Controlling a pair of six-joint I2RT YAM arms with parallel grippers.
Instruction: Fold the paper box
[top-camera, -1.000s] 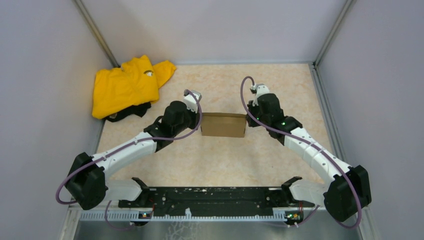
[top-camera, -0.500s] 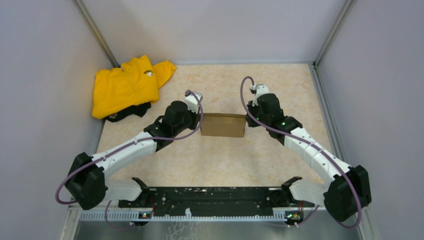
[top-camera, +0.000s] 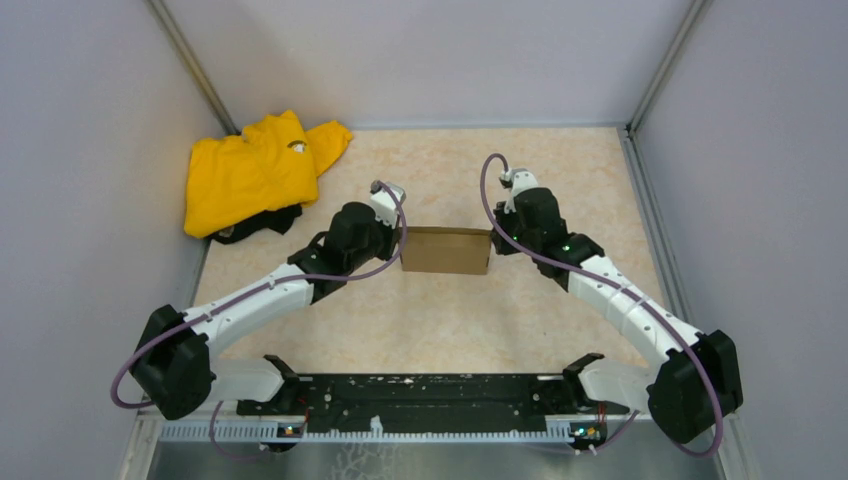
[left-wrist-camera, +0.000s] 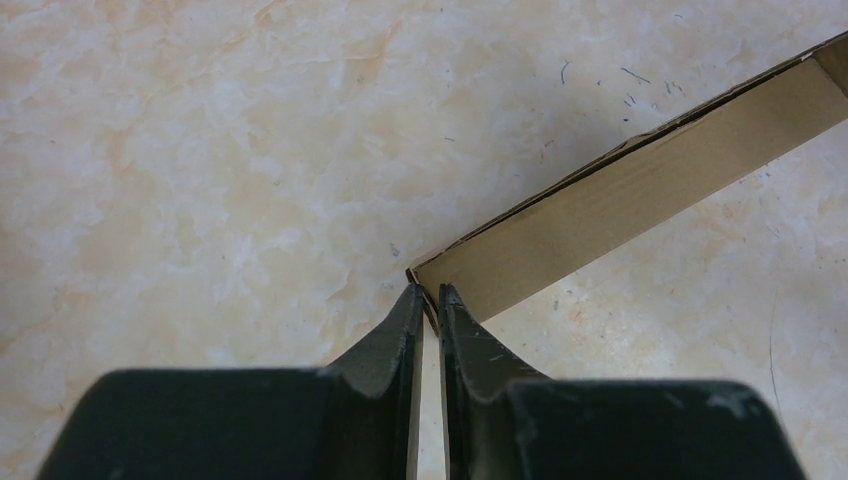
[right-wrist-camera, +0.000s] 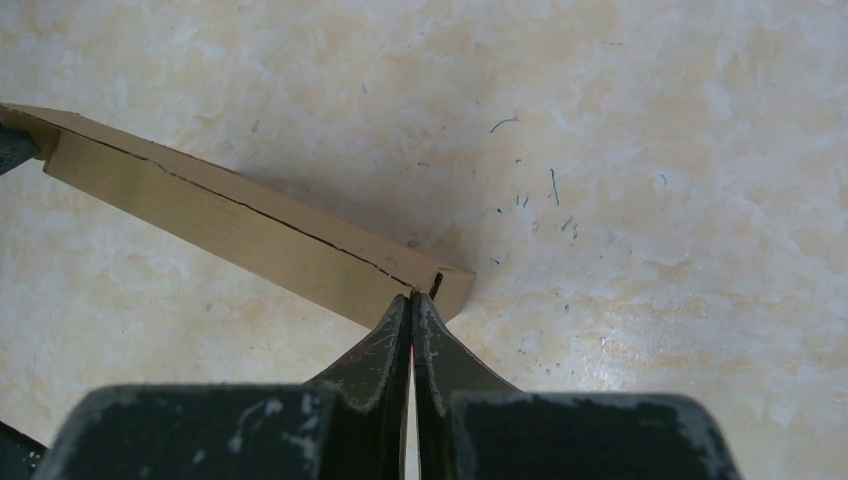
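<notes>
The left gripper (left-wrist-camera: 427, 300), nearly closed, pinches a corner of the plain brown cardboard paper box (left-wrist-camera: 640, 190). The right gripper (right-wrist-camera: 412, 300) (fully closed) touches its opposite end.

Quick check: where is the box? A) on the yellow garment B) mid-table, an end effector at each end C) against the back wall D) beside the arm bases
B: the box lies mid-table, the left end effector at its left end and the right end effector at its right end.
</notes>
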